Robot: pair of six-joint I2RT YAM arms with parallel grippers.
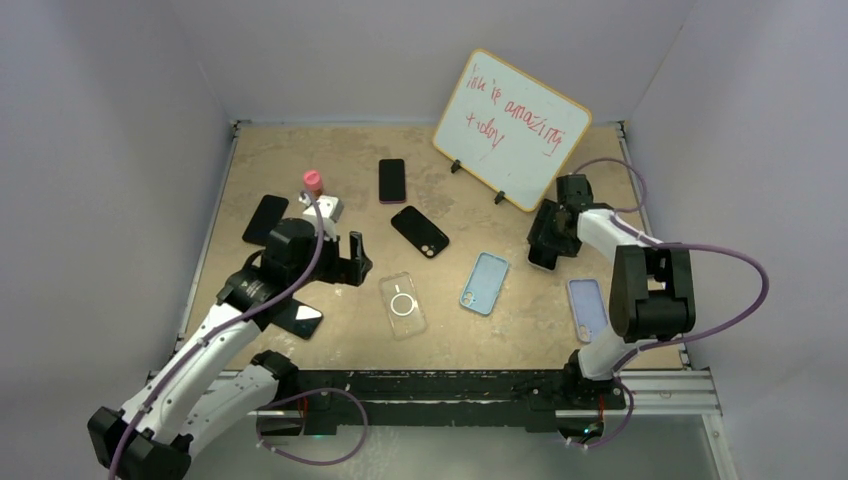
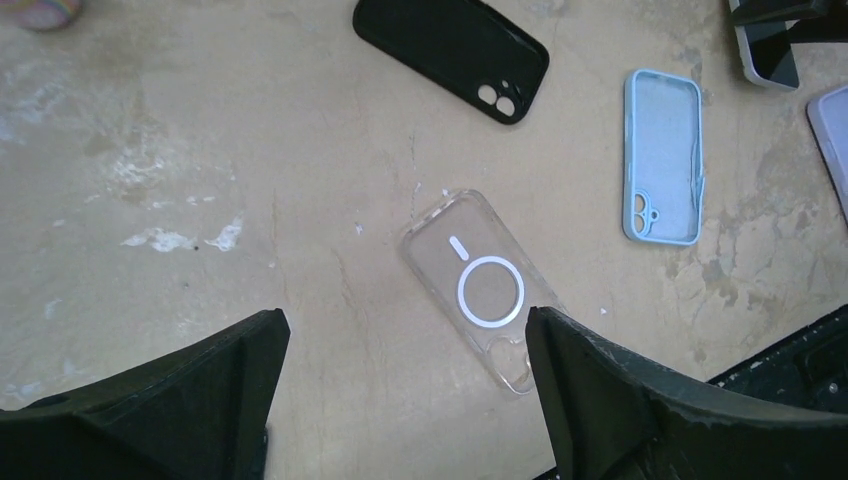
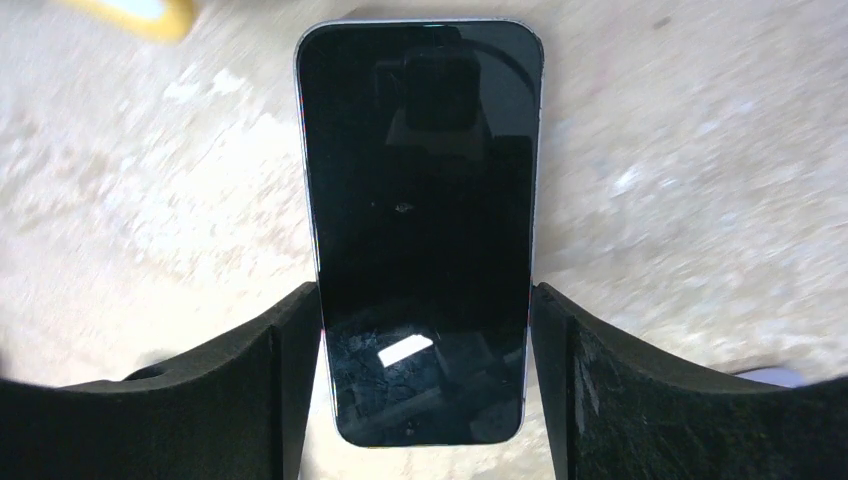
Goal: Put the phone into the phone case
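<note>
Phone (image 3: pixel 420 230) is pinched by its long edges in the right gripper (image 3: pixel 425 310), jaws clenched near one end, so it may pivot or slip; the left gripper (image 2: pixel 405 340), jaws released, hovers over the clear MagSafe case (image 2: pixel 478 290) on the table (image 2: pixel 200 150), well apart

Dark phone and pink-capped bottle in the far-left quarter. Bare strip between clear case (image 1: pixel 402 305) and blue case (image 1: pixel 485 283), near each other but apart. Centre obstructed by black case (image 1: pixel 419 230), with dark phone (image 1: pixel 392 180) beyond it. Far right closed off by propped whiteboard (image 1: pixel 512 128), just behind right gripper (image 1: pixel 548 240) clamped on phone (image 3: pixel 420 230). Lavender case (image 1: pixel 587 308) lying at near right. Left gripper (image 1: pixel 355 258), fingers spread, just left of clear case; pink-capped bottle (image 1: pixel 313 181) close behind.
</note>
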